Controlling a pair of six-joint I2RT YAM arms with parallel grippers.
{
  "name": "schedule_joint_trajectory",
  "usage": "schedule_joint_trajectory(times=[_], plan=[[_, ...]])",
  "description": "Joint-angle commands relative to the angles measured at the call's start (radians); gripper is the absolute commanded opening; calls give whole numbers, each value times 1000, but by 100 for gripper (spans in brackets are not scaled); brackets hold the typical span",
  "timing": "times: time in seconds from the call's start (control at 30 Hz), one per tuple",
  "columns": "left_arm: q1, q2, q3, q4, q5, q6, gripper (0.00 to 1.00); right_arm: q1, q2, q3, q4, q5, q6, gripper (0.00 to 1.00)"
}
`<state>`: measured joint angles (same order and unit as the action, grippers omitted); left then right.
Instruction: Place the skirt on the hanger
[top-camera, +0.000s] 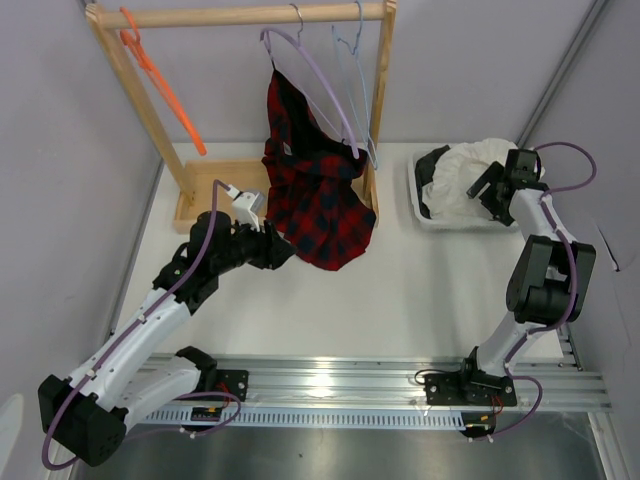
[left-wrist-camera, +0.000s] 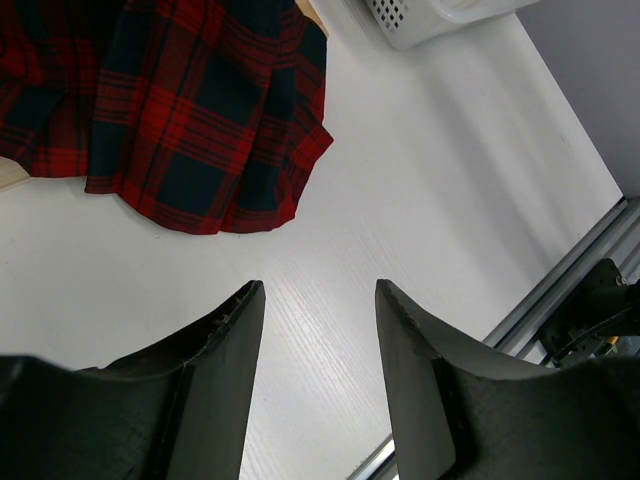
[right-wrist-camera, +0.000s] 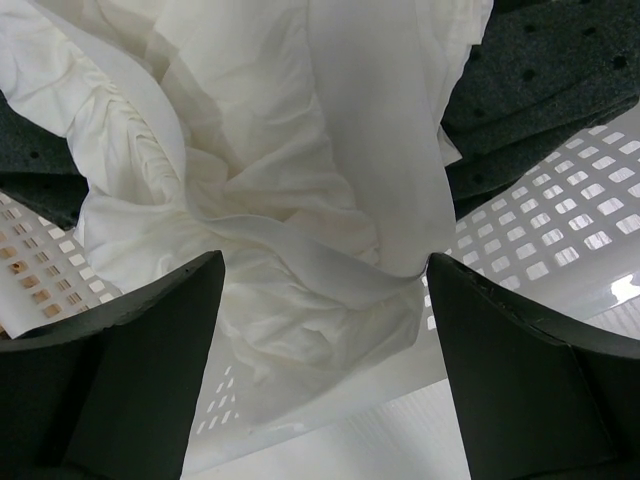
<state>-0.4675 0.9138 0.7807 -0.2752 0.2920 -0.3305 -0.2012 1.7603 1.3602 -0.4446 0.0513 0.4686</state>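
Note:
The white ruffled skirt (top-camera: 468, 170) lies crumpled in a white perforated basket (top-camera: 418, 200) at the back right, on dark grey cloth (top-camera: 434, 160). My right gripper (top-camera: 487, 186) hovers over it, open, jaws wide on either side of the skirt's folds (right-wrist-camera: 300, 250), holding nothing. The orange hanger (top-camera: 160, 80) hangs at the left end of the wooden rack (top-camera: 250, 15). My left gripper (top-camera: 283, 248) is open and empty above the table, just in front of the plaid garment (left-wrist-camera: 190, 110).
The red-and-black plaid garment (top-camera: 315, 190) hangs on a lilac hanger (top-camera: 320, 85) on the rack, next to a pale blue wire hanger (top-camera: 350, 60). The rack's wooden base tray (top-camera: 205, 190) sits at the back left. A metal rail (top-camera: 400, 385) runs along the near edge.

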Motion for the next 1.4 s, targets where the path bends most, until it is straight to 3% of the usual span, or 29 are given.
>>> schedule_joint_trajectory(times=[0.0,0.23,0.27,0.33,0.37,0.47,0.87,1.37], plan=[[-5,-24,-1,13,10,21,54,-4,27,30,-17,-1,-7,87],[-5,-23,-3,11,12,19,54,-4,48,68,-6,-39,1,58],[-5,-21,-4,13,10,19,54,-4,51,77,-9,-41,2,44],[-5,-23,-1,11,10,21,54,-4,54,111,-14,-39,7,32],[-5,-23,-1,11,10,21,54,-3,59,125,-19,-39,8,20],[-5,-24,-3,13,7,21,54,2,57,180,-29,-41,22,2],[-5,-29,0,11,1,25,54,115,5,480,-103,-53,19,0],[-5,-38,3,13,9,24,54,279,-294,654,-190,-1,-68,0]])
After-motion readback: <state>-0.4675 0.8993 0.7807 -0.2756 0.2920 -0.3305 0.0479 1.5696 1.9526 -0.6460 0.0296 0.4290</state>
